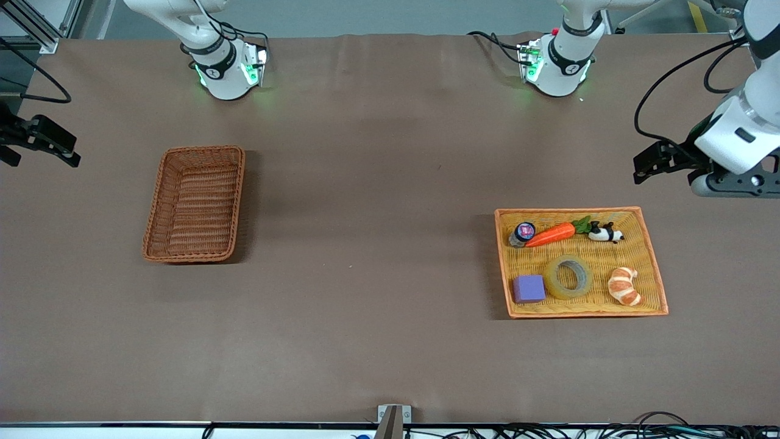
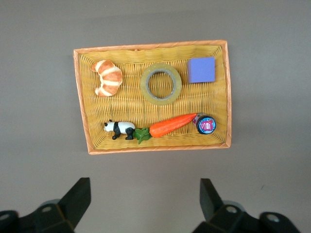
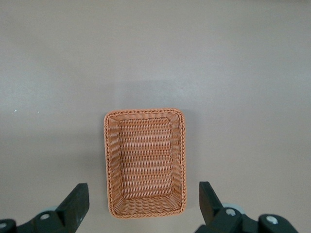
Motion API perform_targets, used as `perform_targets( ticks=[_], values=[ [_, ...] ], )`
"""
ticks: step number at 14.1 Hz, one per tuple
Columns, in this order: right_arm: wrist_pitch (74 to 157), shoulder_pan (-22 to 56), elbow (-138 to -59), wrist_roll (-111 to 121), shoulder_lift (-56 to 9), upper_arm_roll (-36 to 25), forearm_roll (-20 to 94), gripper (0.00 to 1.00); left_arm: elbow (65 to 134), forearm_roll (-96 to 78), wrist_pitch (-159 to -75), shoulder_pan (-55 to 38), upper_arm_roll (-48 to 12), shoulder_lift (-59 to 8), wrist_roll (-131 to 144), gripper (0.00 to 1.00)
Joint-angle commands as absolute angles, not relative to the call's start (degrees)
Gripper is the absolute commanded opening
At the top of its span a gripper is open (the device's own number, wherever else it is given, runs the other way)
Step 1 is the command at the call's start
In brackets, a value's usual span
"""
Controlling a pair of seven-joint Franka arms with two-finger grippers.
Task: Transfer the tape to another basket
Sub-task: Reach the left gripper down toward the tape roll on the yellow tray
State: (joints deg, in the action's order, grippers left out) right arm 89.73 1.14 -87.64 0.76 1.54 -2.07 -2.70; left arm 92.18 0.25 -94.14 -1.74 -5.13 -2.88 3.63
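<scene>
Brown table (image 1: pixel 378 183), empty reddish basket (image 1: pixel 195 204) toward the right arm's end, orange tray (image 1: pixel 657 286) toward the left arm's. Tape (image 1: pixel 568 277) lies flat in the tray between purple cube (image 1: pixel 528 288) and croissant (image 1: pixel 624 285). Left gripper (image 2: pixel 143 201) and right gripper (image 3: pixel 143 204) hang high, fingers spread, holding nothing.

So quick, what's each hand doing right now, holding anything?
Left hand: open, holding nothing, up above the table beside the yellow tray.
Right hand: open, holding nothing.

At the front view's lower right, a yellow tray (image 1: pixel 646 244) on the brown surface (image 1: pixel 365 244) holds a purple cube (image 1: pixel 528 288), carrot (image 1: pixel 549 235), panda (image 1: pixel 606 233), croissant (image 1: pixel 624 286) and small jar (image 1: pixel 523 233).
</scene>
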Motion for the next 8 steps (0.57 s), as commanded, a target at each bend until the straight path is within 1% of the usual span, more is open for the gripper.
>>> perform_targets(
  ticks=[1, 3, 5, 8],
  values=[
    [90.1, 0.1, -87.6, 1.7, 1.5, -1.5, -2.2, 1.0, 91.3, 1.3, -95.2, -1.6, -5.5, -7.3, 4.0, 0.96],
    [90.1, 0.0, -87.7, 1.7, 1.5, -1.5, -2.2, 1.0, 91.7, 1.3, -99.5, -1.5, -5.5, -11.5, 3.7, 0.96],
    [90.0, 0.0, -87.7, 1.7, 1.5, -1.5, -2.2, 1.0, 91.9, 2.0, -105.4, -1.3, -5.4, -16.2, 3.8, 1.0],
    [90.1, -0.1, -87.7, 1.7, 1.2, -1.5, -2.2, 1.0, 92.5, 2.2, -112.0, -0.2, -5.4, -22.6, 4.4, 1.0]
  ],
)
